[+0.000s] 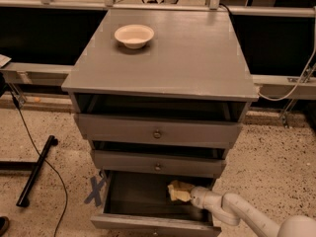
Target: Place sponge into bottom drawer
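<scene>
Your tool [190, 195] meets the sponge [178, 190] inside the bottom drawer [143, 222]; you cannot tell its grip. Pulling back could drag the sponge out.

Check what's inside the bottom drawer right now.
The bottom drawer holds the sponge, right of centre, with the claw against its right side. Its back is covered by the middle drawer; the arm hides part of the right side.
</scene>
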Robot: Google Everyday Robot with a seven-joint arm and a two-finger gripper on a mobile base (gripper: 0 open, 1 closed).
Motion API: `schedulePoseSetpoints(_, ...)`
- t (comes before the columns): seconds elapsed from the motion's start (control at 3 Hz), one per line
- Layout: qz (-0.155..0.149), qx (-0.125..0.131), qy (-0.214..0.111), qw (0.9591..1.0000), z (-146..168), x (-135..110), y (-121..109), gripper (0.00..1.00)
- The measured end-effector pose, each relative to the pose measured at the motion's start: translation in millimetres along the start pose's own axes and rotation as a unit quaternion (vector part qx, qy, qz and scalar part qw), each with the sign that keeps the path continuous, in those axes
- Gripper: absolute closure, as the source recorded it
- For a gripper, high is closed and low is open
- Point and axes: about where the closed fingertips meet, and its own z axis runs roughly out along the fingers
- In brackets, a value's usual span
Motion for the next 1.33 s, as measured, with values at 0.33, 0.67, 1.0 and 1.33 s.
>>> schedulePoseSetpoints(0.33,0.011,-0.008,0.006,0.9999,13.3,4.3,-7.7,1.00)
schedulePoseSetpoints(0.67,0.020,-0.012,0.009,0.9997,19.0,7.1,-12.5,0.85)
schedulePoseSetpoints(1.0,0.029,-0.013,0.010,0.9995,18.9,9.6,-15.7,0.62)
schedulePoseSetpoints(1.33,0.034,-0.014,0.012,0.9993,17.7,11.5,-17.0,0.37)
